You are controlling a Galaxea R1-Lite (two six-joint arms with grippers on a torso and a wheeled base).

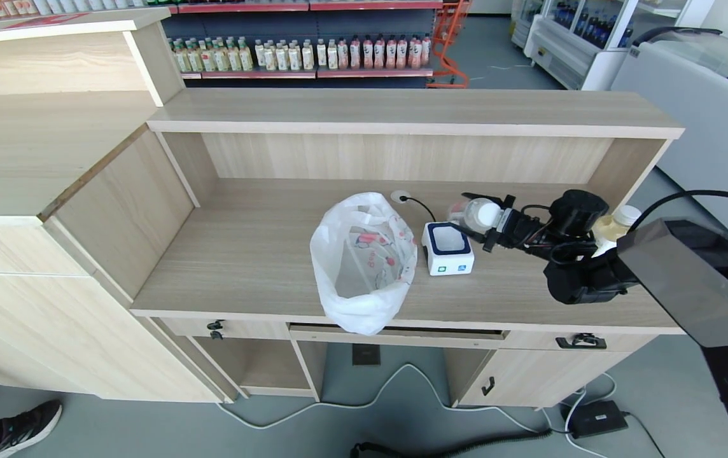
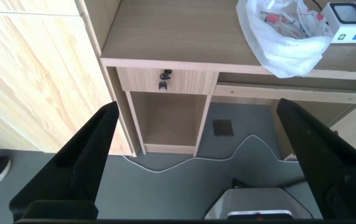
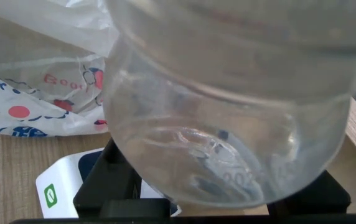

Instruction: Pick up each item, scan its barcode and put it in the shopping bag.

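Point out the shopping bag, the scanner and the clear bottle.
shopping bag (image 1: 328, 254): head view, on its white left wall.
scanner (image 1: 447, 243): head view, on its top window.
clear bottle (image 3: 228, 143): right wrist view, on its see-through base.

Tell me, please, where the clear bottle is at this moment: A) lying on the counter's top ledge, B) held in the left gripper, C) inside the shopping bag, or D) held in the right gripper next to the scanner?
D: the right gripper is closed on the clear bottle just beside the scanner, apart from the shopping bag.
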